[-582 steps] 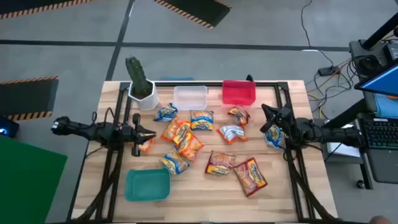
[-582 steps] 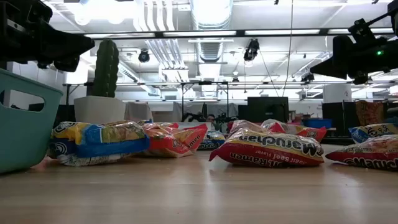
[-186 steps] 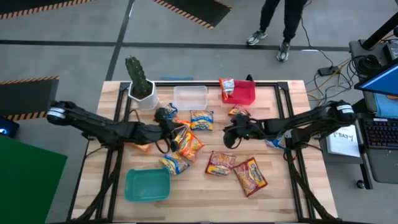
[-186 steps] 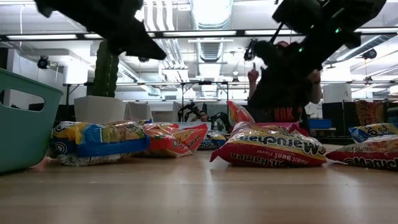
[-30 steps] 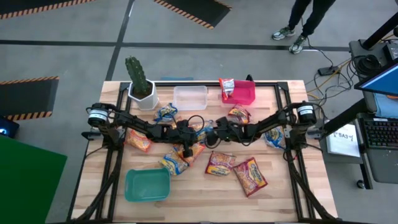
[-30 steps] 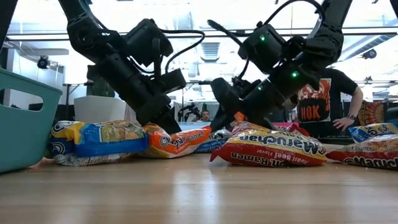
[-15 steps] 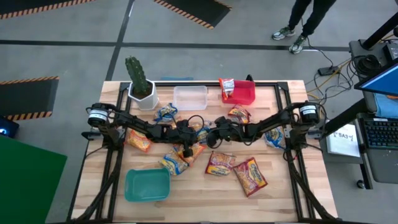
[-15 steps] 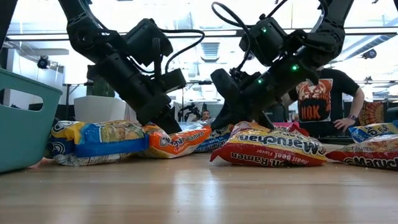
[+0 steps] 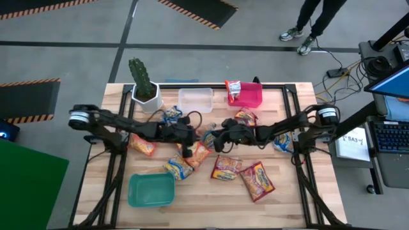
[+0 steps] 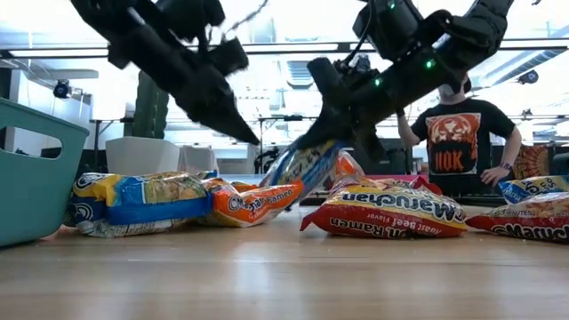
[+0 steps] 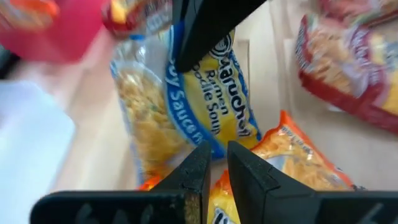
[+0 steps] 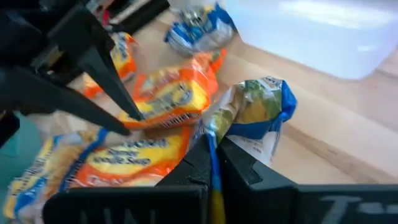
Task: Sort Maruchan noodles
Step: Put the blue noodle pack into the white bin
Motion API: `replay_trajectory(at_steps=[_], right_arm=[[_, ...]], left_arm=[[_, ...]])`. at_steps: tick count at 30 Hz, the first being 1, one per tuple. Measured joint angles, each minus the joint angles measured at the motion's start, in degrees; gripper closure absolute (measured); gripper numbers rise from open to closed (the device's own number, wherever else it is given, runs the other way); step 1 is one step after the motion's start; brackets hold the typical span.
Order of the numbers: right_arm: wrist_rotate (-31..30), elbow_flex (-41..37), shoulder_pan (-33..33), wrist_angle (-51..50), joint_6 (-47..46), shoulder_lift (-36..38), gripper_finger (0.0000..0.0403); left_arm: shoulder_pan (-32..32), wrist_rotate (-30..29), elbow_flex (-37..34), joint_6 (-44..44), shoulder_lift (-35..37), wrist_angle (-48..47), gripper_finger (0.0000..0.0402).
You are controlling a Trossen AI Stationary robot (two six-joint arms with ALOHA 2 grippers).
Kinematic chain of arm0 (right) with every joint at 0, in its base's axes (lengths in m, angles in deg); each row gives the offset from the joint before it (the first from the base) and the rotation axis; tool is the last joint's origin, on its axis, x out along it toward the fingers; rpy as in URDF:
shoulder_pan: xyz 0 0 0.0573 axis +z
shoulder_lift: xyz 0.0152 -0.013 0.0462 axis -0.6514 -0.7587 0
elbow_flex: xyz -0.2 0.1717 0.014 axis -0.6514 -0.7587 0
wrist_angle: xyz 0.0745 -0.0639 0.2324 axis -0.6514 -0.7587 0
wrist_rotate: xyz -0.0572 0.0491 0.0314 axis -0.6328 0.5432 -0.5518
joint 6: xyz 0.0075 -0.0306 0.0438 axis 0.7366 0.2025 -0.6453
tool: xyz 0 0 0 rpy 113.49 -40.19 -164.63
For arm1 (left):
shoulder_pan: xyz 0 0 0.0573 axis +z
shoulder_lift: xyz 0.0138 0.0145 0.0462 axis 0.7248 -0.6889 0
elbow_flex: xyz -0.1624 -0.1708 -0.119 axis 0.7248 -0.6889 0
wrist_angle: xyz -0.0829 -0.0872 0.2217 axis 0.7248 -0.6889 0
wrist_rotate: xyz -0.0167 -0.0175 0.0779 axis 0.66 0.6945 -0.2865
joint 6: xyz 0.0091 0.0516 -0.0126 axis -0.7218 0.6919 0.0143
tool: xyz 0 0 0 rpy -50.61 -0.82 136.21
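Several Maruchan packets lie flat mid-table. My right gripper is shut on a blue-and-yellow packet, also seen in the high view and right wrist view. My left gripper hangs slightly open and empty above an orange packet, just left of the right gripper; in its wrist view the left gripper looks down on the blue-and-yellow packet. Red packets lie nearer the right. My right gripper pinches the blue-and-yellow packet by its blue end seam between its two fingers, coming slantwise from above and the table's right. The packet hangs tilted below the fingers. Its lower end is hidden behind the orange packet.
A teal bin sits at the near left, with a clear bin and a red bin, holding one red packet, at the far edge. A potted cactus stands far left. A person stands beyond the table.
My left gripper has risen off the orange packet and drawn back toward the table's left. My right gripper has risen from the pile, lifting one end of the blue-and-yellow packet, which now hangs tilted instead of lying flat.
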State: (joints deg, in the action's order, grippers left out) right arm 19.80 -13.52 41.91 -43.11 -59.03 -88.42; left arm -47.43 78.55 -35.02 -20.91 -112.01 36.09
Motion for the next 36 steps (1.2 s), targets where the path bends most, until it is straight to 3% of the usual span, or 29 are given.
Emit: replay_trajectory(at_steps=[11,22,27,30,36], right_arm=[[-1.5,2.5,0.6,-0.7,3.9,2.2,0.0394],[-1.5,17.7,0.6,-23.3,8.7,2.2,0.0394],[-1.6,26.6,0.3,-33.5,10.4,2.2,0.0394],[-1.6,29.7,-0.5,-34.3,11.8,2.2,0.0394],[-3.6,34.1,-3.6,-34.2,13.8,1.8,0.0394]], left_arm=[[0.1,-1.0,-2.0,14.7,15.5,-1.2,0.0365],[0.3,-1.2,-5.5,19.7,28.8,0.4,0.0365],[0.3,-8.4,-7.9,19.2,32.8,0.3,0.0365],[0.3,-12.6,-8.5,18.5,34.2,0.3,0.0365],[0.3,-14.5,-8.4,17.1,36.5,-0.2,0.0365]])
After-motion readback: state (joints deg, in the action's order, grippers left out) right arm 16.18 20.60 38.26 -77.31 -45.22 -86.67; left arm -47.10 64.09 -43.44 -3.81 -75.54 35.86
